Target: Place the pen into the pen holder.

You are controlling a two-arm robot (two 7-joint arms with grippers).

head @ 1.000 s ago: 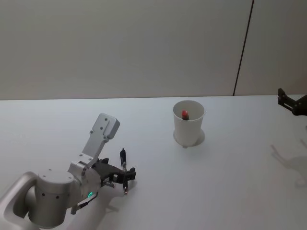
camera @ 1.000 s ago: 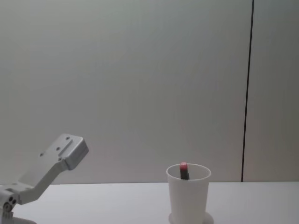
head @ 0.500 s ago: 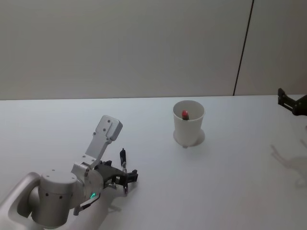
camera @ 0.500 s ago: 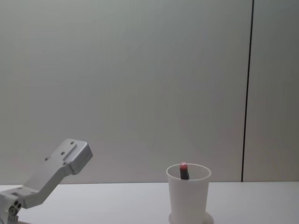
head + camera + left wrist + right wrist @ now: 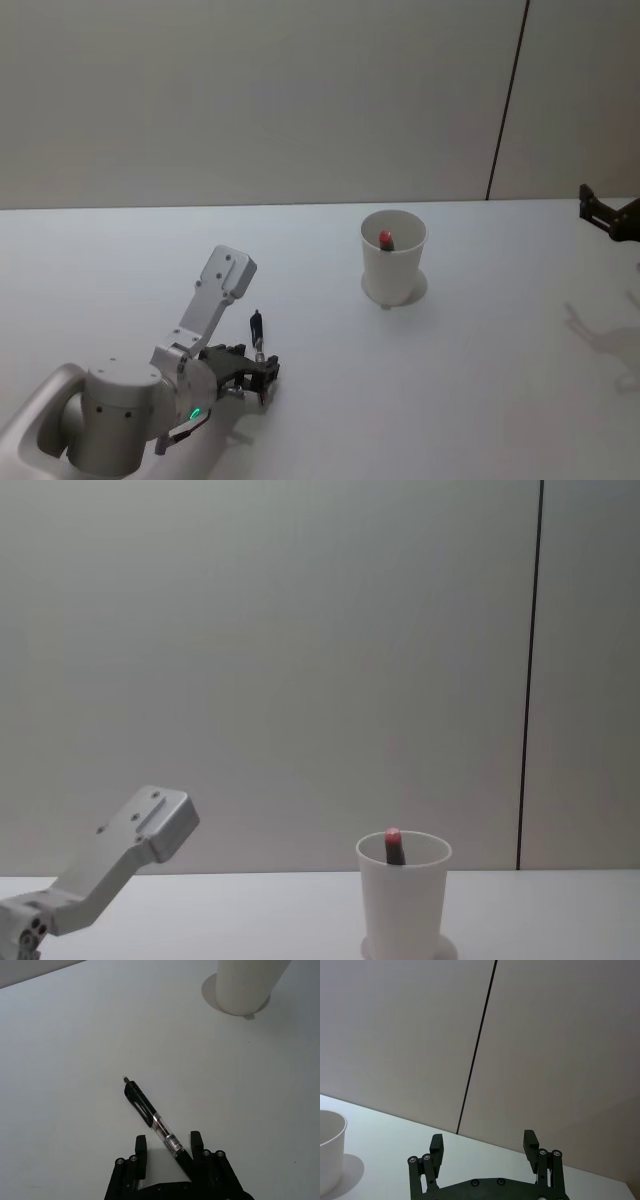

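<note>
lying flat on the white worktop (image 5: 480,380), the pen (image 5: 257,329) sits on the robot's left side, well apart from the pen holder (image 5: 393,262). the left tool (image 5: 255,375) is low over the worktop at the pen's near end, its two black fingers (image 5: 141,1146) spread wider than the barrel. in the left wrist view the pen (image 5: 152,1119) runs slantwise out from between those fingers, its near end close against one finger with a clear gap to the other. the jaws are open and not clamped on it. whether that one finger touches the barrel cannot be told. the pen is black with a clear, labelled middle part, and its thin end points away from the left tool (image 5: 168,1144).

the pen holder stands upright near the middle of the worktop, toward the far wall. a red-topped stick (image 5: 385,238) leans inside it. in the chest view the red-topped stick (image 5: 393,844) pokes just above the rolled rim of the pen holder (image 5: 403,900), and the grey left arm (image 5: 115,860) rises at the lower left.

the right tool (image 5: 612,216) hangs above the worktop at the far right edge, well apart from pen and holder. in the right wrist view the right tool (image 5: 482,1144) has its fingers (image 5: 437,1146) wide apart with nothing between them.
</note>
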